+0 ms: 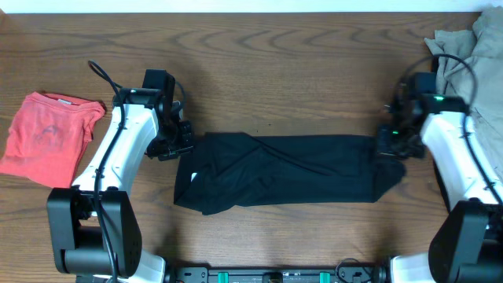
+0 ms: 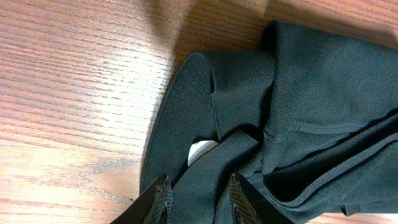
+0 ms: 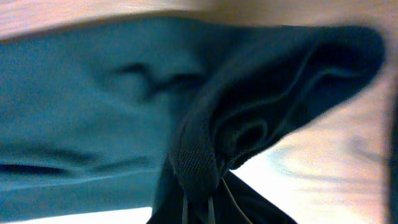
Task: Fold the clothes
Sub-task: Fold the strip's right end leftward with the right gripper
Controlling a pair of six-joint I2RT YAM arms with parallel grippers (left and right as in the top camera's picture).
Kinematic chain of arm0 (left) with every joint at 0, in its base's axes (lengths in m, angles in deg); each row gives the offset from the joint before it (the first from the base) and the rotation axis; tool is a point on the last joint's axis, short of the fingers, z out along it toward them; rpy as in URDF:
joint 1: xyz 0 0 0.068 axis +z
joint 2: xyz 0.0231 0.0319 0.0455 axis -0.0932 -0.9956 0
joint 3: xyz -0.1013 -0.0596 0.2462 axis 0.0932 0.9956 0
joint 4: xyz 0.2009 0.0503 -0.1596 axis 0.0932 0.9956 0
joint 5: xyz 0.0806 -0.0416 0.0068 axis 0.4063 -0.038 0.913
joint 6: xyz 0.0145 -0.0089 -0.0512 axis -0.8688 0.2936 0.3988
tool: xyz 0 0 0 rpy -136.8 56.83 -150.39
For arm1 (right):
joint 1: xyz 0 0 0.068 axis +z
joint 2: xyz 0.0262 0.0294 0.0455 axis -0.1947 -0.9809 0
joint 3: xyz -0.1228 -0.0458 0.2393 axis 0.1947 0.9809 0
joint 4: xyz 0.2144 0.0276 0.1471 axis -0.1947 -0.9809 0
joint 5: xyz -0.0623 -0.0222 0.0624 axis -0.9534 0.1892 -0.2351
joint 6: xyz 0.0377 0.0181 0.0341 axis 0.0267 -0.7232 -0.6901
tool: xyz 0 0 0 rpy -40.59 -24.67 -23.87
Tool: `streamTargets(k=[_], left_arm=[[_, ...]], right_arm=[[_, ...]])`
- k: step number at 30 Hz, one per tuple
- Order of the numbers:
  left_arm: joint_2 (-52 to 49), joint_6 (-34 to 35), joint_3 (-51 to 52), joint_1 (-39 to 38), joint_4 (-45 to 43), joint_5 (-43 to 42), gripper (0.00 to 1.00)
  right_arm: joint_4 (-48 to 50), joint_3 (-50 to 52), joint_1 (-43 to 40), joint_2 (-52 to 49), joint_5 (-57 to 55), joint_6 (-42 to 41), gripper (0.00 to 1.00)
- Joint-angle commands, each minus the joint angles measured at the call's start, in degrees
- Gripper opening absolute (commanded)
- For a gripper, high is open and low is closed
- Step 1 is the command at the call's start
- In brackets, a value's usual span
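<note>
Black shirt [image 1: 283, 169], frame centre: 1 long band, cross-folds pending; my right gripper [image 3: 198, 208] pinches it, left gripper [image 2: 196, 202] hovers above it, part open.

We see the shirt [image 1: 283, 171] lying across the desk [image 1: 275, 55] centre, long axis left-right. Left arm's fingers [image 2: 163, 200] sit at shirt's left end, w/ no cloth betw. them; right arm's fingers [image 3: 200, 208] at its right end, pinching the edge. Tee [image 1: 43, 135] lies far left, well apart from shirt. Another garment [image 1: 464, 55] lies at far-right corner, behind right arm.
</note>
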Motion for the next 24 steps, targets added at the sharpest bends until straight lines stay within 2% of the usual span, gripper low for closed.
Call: streamTargets(k=[1,5,10,20,24], left_arm=[[0.5,0.6,-1.0,0.1,0.1,0.7,0.33],[0.5,0.6,-1.0,0.1,0.1,0.7,0.33],[0.5,0.6,-1.0,0.1,0.1,0.7,0.33],[0.5,0.6,-1.0,0.1,0.1,0.7,0.33],[0.5,0.5,-1.0,0.1,0.1,0.7,0.33]], right_arm=[[1.5,-0.7,6.5,0.0,2.8,-4.0,0.01],[3.2,-0.6,13.3,-0.1,2.8,-4.9,0.01],[5.4,-0.6,19.1,-0.1,2.8,-10.3,0.01],[8.1,-0.6,24.4,-0.1,2.9,-13.0,0.01],[9.0,-0.6,25.2,-0.1,7.2,-13.0,0.01]])
